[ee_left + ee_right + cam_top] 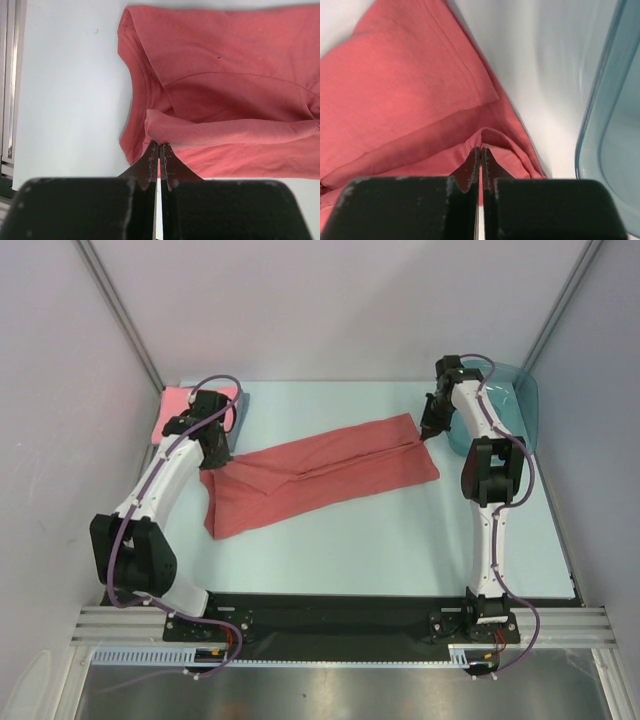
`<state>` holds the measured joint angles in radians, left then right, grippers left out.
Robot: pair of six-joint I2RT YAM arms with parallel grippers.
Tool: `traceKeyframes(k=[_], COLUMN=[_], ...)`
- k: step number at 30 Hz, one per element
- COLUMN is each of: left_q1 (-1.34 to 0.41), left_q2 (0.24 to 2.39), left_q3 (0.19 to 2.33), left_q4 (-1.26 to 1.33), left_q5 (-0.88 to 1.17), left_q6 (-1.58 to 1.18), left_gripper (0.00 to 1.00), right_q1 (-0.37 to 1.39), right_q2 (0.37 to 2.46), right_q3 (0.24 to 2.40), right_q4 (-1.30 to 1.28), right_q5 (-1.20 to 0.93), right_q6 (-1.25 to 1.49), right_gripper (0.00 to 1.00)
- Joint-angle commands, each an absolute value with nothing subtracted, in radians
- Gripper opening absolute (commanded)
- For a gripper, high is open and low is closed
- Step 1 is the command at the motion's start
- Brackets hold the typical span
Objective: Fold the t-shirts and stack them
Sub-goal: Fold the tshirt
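On the worktop the brick-red t-shirt lies in a long, lengthwise-folded band from 8 o'clock to 2 o'clock, one end sagging toward 7. As I judge it, the main risk is that pulling this band taut or swinging it over makes the loose layers slide apart and spoils the fold. Only the top view shows this whole span.

The teal tub stands at 2 o'clock. The right wrist view shows its wall just beside the cloth, a closeness the top view only hints at; a swing that way could knock it.

The folded pink t-shirt sits at 10 o'clock with a grey-blue edge beside it. It appears in no wrist view, and a dragged end could ruffle it.

The left hand is clenched on a thin ridge of cloth near the collar. The right hand grasps a small pucker at the far end. Both bites look shallow and could slip.
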<state>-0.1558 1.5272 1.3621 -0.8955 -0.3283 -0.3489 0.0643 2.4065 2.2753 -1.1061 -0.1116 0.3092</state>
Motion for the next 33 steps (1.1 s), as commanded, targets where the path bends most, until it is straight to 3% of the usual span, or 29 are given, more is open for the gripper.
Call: traceKeyframes(k=[1, 4, 6, 8, 9, 12, 13, 15, 20, 28, 31, 33], left_q1=[-0.14, -0.14, -0.135, -0.129, -0.124, -0.08, -0.071, -0.063, -0.064, -0.057, -0.034, -0.011], left_q2=[1.551, 1.583, 1.6, 1.629, 1.64, 1.675, 1.674, 1.635, 1.471, 1.175, 1.151, 1.152], left_q3=[1.411, 1.416, 1.419, 1.42, 1.425, 1.518, 1.551, 1.594, 1.403, 0.976, 0.91, 0.881], left_q4=[-0.853, -0.839, -0.828, -0.815, -0.804, -0.834, -0.874, -0.885, -0.91, -0.907, -0.911, -0.905], left_q5=[-0.327, -0.327, -0.331, -0.357, -0.363, -0.37, -0.376, -0.352, -0.201, -0.018, -0.018, 0.026], left_q6=[-0.324, -0.324, -0.327, -0.333, -0.333, -0.35, -0.363, -0.362, -0.408, -0.548, -0.581, -0.591], left_gripper=[0.0, 0.0, 0.01, 0.26, 0.34, 0.46, 0.56, 0.61, 0.65, 0.42, 0.38, 0.38], right_q1=[0.067, 0.066, 0.064, 0.063, 0.063, 0.055, 0.051, 0.052, 0.106, 0.11, 0.1, 0.097], right_q2=[2.433, 2.459, 2.476, 2.496, 2.5, 2.519, 2.516, 2.472, 2.295, 2.109, 2.082, 2.076], right_q3=[2.347, 2.382, 2.41, 2.425, 2.439, 2.529, 2.546, 2.551, 2.258, 1.895, 1.813, 1.787], right_q4=[-1.103, -1.101, -1.092, -1.077, -1.053, -1.077, -1.091, -1.127, -1.101, -0.996, -0.954, -0.942], right_q5=[-0.12, -0.127, -0.135, -0.153, -0.163, -0.169, -0.167, -0.155, -0.118, -0.08, -0.084, -0.09], right_q6=[0.301, 0.307, 0.317, 0.322, 0.324, 0.334, 0.334, 0.333, 0.299, 0.262, 0.249, 0.247], right_gripper=[0.02, 0.05, 0.17, 0.38, 0.42, 0.52, 0.54, 0.55, 0.56, 0.45, 0.32, 0.29])
